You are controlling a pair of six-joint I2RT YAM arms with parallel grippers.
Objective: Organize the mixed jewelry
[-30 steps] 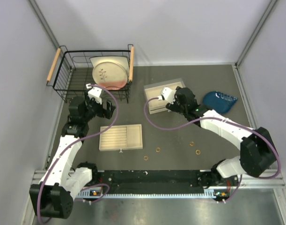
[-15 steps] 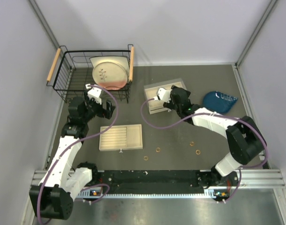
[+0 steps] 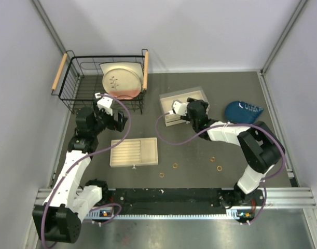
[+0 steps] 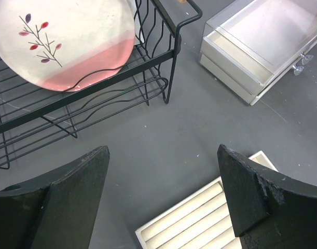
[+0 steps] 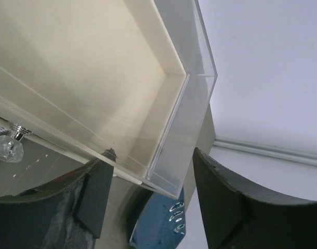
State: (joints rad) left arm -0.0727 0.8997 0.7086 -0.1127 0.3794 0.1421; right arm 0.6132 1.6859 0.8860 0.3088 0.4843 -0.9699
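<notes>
1. Four gold rings (image 3: 175,166) lay flat on the counter (image 3: 200,142), near its front edge and to the right of the tray (image 3: 134,151).
2. They made a loose row running left to right. Two sat near the tray's front right corner, and two more lay farther right, well apart from the first pair.
3. Each ring was round and too small to show any long axis or facing. Both grippers were well apart from them.
4. The tray, ridged and beige, lay with its long axis left to right and its ridges running the same way.
5. The left gripper (image 4: 163,155) hung with its jaws spread wide and nothing between them, above bare counter between the basket (image 4: 168,62) and the tray. A plate (image 4: 70,41) leaned inside the basket.
6. The right gripper (image 5: 150,163) was at the box (image 3: 192,95) toward the back of the counter, with one finger on each side of the box's clear corner. Whether the fingers pressed on that corner could not be told.
7. A clear knob (image 5: 8,148) showed on the box's front.
8. A blue object (image 3: 243,110) lay to the right of the box, apart from it.
</notes>
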